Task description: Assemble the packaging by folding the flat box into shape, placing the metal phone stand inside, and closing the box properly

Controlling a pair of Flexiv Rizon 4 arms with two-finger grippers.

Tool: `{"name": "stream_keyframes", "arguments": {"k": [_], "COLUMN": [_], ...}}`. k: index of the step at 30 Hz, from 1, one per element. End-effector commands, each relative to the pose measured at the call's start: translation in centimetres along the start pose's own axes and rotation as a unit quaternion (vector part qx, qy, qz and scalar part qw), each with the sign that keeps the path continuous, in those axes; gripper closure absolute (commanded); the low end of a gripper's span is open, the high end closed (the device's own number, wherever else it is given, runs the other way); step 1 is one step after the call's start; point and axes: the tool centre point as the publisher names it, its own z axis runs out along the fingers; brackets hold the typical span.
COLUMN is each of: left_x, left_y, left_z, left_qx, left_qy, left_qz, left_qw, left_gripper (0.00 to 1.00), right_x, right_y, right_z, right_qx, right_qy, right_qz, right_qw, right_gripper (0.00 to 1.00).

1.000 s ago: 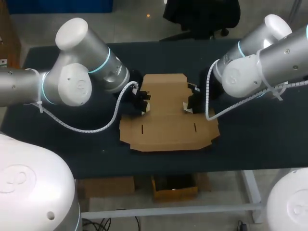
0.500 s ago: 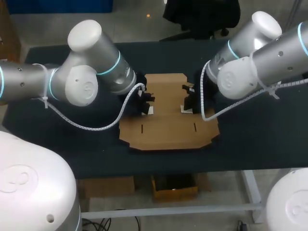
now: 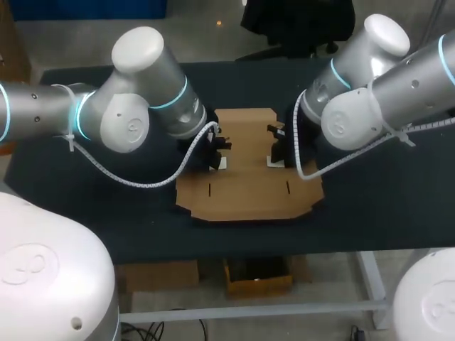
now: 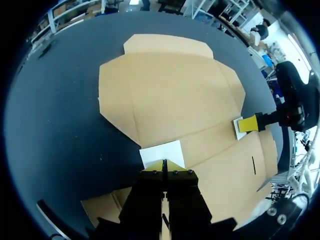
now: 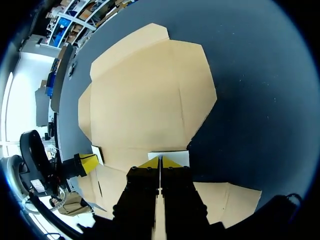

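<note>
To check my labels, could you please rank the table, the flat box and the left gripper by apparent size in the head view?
Largest to smallest:
1. table
2. flat box
3. left gripper, partly hidden beneath its own arm

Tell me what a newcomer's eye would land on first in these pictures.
The flat cardboard box lies unfolded in the middle of the dark table, the one pale thing on it. The left gripper and the right gripper sit at its two opposite sides, each with its yellow tips closed together at a small white patch by the cardboard's edge.
</note>
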Motion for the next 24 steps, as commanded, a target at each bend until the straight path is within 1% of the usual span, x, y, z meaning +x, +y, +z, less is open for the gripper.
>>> {"name": "stream_keyframes", "arguments": {"k": [1,7,11,13,14,16,18,20,21,23,24], "left_x": [0.0,-0.2,-0.6,-0.7,-0.8,-1.0,-1.2,-1.6,-1.7,-2.1,-2.2], "left_y": [0.4,0.4,0.4,0.3,0.3,0.2,0.1,0.0,0.0,0.0,-0.1], "left_z": [-1.0,-1.9,-3.0,-3.5,-3.8,-4.2,-4.6,-5.1,-5.4,-5.9,-6.2], "left_qx": [0.004,0.014,0.019,0.021,0.021,0.021,0.019,0.018,0.018,0.019,0.019], "left_qy": [-0.012,-0.018,-0.018,-0.02,-0.022,-0.025,-0.023,-0.026,-0.026,-0.027,-0.028], "left_qz": [-0.001,-0.003,-0.008,-0.008,-0.008,-0.01,-0.012,-0.017,-0.018,-0.023,-0.025], "left_qw": [1.0,1.0,1.0,1.0,1.0,0.999,0.999,0.999,0.999,0.999,0.999], "left_gripper": [1.0,1.0,1.0,1.0,1.0,1.0,1.0,1.0,1.0,1.0,1.0], "right_x": [-0.2,-0.4,-0.7,-1.0,-1.2,-1.7,-2.3,-2.9,-3.2,-3.7,-3.9], "right_y": [-0.4,-0.3,-0.2,0.0,0.2,0.4,0.7,1.0,1.1,1.3,1.4], "right_z": [-0.7,-1.9,-3.1,-3.7,-4.0,-4.4,-4.8,-5.1,-5.2,-5.5,-5.7], "right_qx": [-0.008,-0.018,-0.027,-0.03,-0.027,-0.025,-0.017,-0.018,-0.012,-0.01,-0.004], "right_qy": [0.001,0.007,0.017,0.015,0.027,0.034,0.053,0.051,0.06,0.056,0.063], "right_qz": [-0.001,-0.002,-0.006,-0.004,-0.007,-0.007,-0.008,0.004,0.002,0.01,0.008], "right_qw": [1.0,1.0,0.999,0.999,0.999,0.999,0.998,0.999,0.998,0.998,0.998], "right_gripper": [1.0,1.0,1.0,1.0,1.0,1.0,1.0,1.0,1.0,1.0,1.0]}}
